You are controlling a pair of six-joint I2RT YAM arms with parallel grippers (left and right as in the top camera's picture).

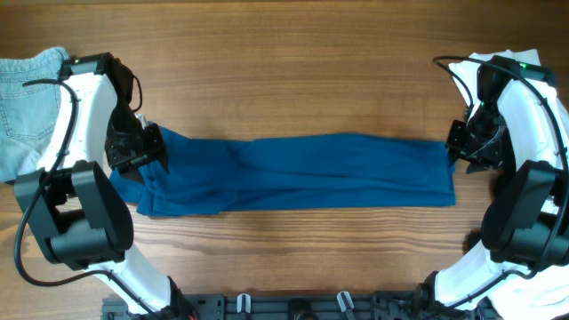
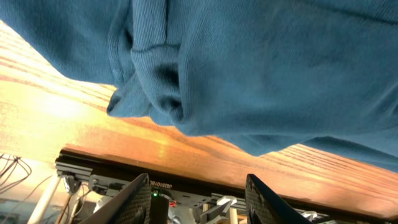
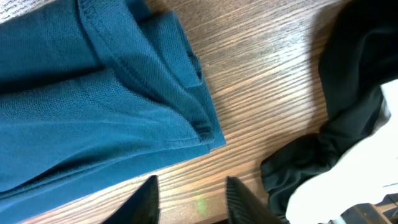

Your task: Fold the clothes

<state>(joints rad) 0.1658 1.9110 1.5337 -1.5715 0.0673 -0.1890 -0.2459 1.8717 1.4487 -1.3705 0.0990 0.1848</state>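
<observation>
The deep-blue T-shirt (image 1: 302,173) lies folded into a long strip across the middle of the table. My left gripper (image 1: 153,147) is open and empty at its left end; the left wrist view shows the bunched blue cloth (image 2: 249,68) beyond my spread fingers (image 2: 199,199). My right gripper (image 1: 455,149) is open and empty at the strip's right end; the right wrist view shows the folded blue edge (image 3: 124,106) just beyond my fingers (image 3: 193,196). A black garment (image 3: 348,112) and a white one (image 3: 348,193) lie close by on the right.
A pale-blue denim piece (image 1: 27,102) lies at the table's left edge. White cloth (image 1: 507,60) shows at the far right behind my right arm. A dark rail (image 1: 293,307) runs along the table's front edge.
</observation>
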